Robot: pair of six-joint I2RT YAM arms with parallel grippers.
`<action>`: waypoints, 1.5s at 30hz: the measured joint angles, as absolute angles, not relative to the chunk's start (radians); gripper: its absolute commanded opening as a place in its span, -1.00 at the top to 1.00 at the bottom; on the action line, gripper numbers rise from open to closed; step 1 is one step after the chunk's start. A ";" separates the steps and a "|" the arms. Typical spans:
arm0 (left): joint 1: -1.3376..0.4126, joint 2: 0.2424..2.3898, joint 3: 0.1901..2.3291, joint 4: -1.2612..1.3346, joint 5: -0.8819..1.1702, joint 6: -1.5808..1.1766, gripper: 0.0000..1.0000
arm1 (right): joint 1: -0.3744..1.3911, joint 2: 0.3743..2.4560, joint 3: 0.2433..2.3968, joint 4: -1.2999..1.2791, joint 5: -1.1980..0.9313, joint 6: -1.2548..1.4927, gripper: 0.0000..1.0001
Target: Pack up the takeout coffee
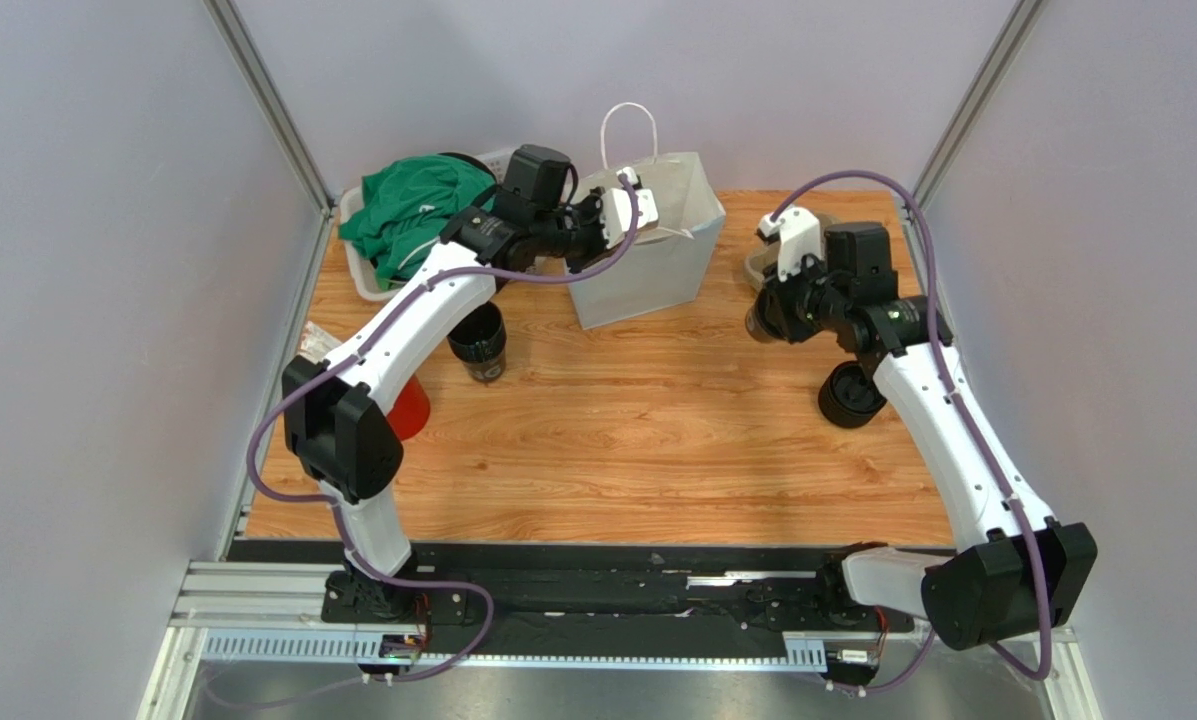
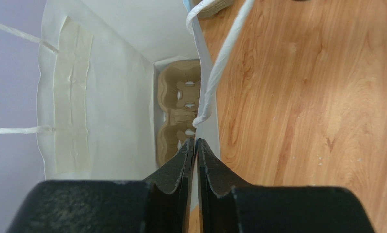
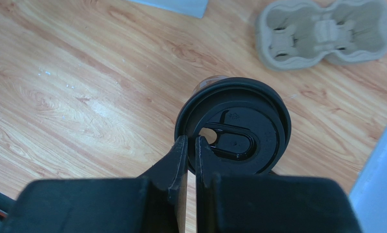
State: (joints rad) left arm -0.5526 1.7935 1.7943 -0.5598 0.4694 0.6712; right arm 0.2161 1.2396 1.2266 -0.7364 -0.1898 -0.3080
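Note:
The takeout coffee (image 3: 248, 114), a dark cup under a black round lid, is held by my right gripper (image 3: 191, 141), which is shut on the lid's rim near the sip hole. From above, that gripper (image 1: 777, 305) and cup (image 1: 764, 321) are right of the white paper bag (image 1: 649, 267). Whether the cup touches the table I cannot tell. My left gripper (image 2: 195, 141) is shut on the bag's near wall (image 2: 207, 104) at its top edge. A brown cardboard carrier (image 2: 177, 99) lies on the bag's floor. A second black lidded cup (image 1: 481, 342) stands under the left arm.
Another cardboard carrier (image 3: 324, 30) lies on the table beyond the held cup. A short black round piece (image 1: 851, 395) sits beside the right forearm. A red cup (image 1: 410, 408) stands at the left. A bin with green cloth (image 1: 409, 210) is at the back left.

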 measured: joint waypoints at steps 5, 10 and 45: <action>-0.570 1.735 1.779 -0.591 0.469 0.643 0.71 | 0.190 1.269 1.427 -0.832 -0.163 -0.320 1.00; -0.591 1.667 1.773 -0.608 0.469 0.608 0.81 | 0.179 1.310 1.616 -0.897 -0.147 -0.329 1.00; -0.628 1.832 1.834 -0.549 0.241 0.611 -0.02 | 0.179 1.285 1.754 -0.997 -0.265 -0.322 1.00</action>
